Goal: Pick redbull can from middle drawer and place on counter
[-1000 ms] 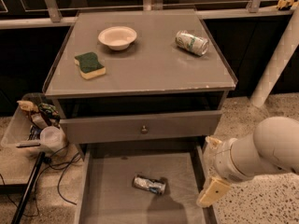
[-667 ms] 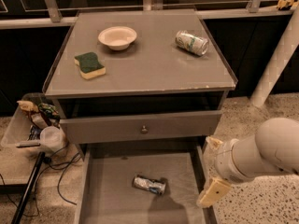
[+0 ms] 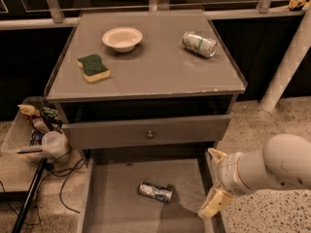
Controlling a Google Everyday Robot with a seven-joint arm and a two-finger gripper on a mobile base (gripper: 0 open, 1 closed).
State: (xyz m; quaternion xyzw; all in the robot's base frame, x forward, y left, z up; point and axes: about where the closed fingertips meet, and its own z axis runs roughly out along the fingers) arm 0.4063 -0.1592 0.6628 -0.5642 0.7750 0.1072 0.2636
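Observation:
The redbull can (image 3: 155,192) lies on its side on the floor of the open middle drawer (image 3: 121,212), near the drawer's middle. My gripper (image 3: 214,179) is at the drawer's right wall, to the right of the can and apart from it. Its two pale fingers are spread open and hold nothing. The counter (image 3: 146,72) is the grey top above the drawers.
On the counter are a white bowl (image 3: 122,38), a green and yellow sponge (image 3: 93,67) and a paler silver can with green markings (image 3: 199,44). A closed drawer panel with a knob (image 3: 150,135) sits above the open drawer. A bin of clutter (image 3: 36,130) and cables are at the left.
My gripper and arm have shifted slightly down and to the left, towards the drawer. The can and the things on the counter have not moved.

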